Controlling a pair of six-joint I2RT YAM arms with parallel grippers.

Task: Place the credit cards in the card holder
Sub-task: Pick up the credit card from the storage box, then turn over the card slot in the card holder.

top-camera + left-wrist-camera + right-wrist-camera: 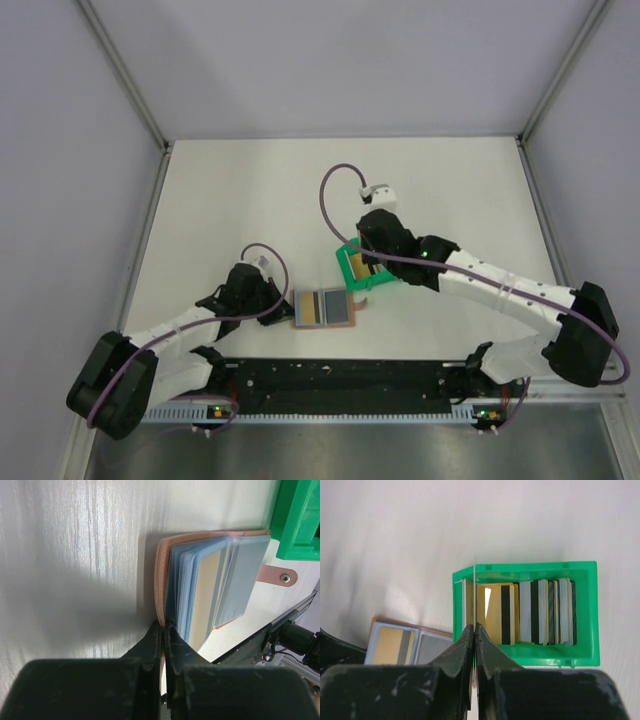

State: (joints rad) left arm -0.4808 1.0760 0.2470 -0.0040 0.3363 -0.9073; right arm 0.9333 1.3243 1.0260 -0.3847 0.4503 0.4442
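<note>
we see the l end effector (pixel 163 630) pressed shut on the near edge of the open card holder (pixel 200 575), which lies flat on the bench (pixel 230 200). the r end effector (pixel 474 632) pinches one thin card (pixel 475 585) edge-on over the green tray (pixel 525 652). the other credit cards (pixel 540 612) stand upright inside the tray, just beside the holder.

The table (pixel 250 200) is white and flat. An open brown card holder (pixel 323 308) lies flat on it, near the front edge. A green tray (pixel 348 268) stands on the table just beside the holder, a bit further back.
</note>
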